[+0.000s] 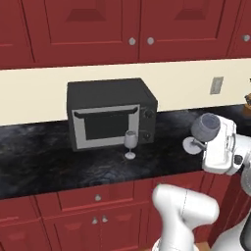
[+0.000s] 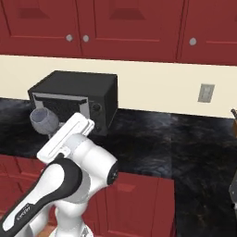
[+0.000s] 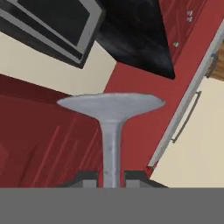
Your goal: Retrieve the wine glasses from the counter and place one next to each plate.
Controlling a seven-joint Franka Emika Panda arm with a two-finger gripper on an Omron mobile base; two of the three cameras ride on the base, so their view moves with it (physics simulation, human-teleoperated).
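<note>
Gripper [image 3: 111, 178] clamped on the thin stem of one wine glass [image 1: 205, 128], fingertips [image 3: 85, 179] pressed against the stem from both sides; round foot of that glass spread just beyond the fingertips in the hand view, seen edge-on; glass held tilted well off upright, clear of the counter [image 1: 49, 166], bowl up and to the left of the white hand in the left base view, foot lower and nearer the counter edge; same glass [image 2: 44, 119] in the right base view raised in front of the microwave [image 2: 76, 99], bowl at the far left of the hand. Second glass [image 1: 130, 143] upright on the black marbled counter, foot flat on the stone, just in front of the microwave [image 1: 110, 113] near its lower right corner, well apart from the held glass. Microwave set against the cream wall [image 1: 186, 88], door facing forward, two knobs on its right side. Wall socket [image 1: 216, 85] on the cream wall to the right of the microwave. Red upper cabinets [image 1: 98, 29] with silver knobs above the wall strip; red drawer fronts [image 1: 98, 198] below the counter edge.
</note>
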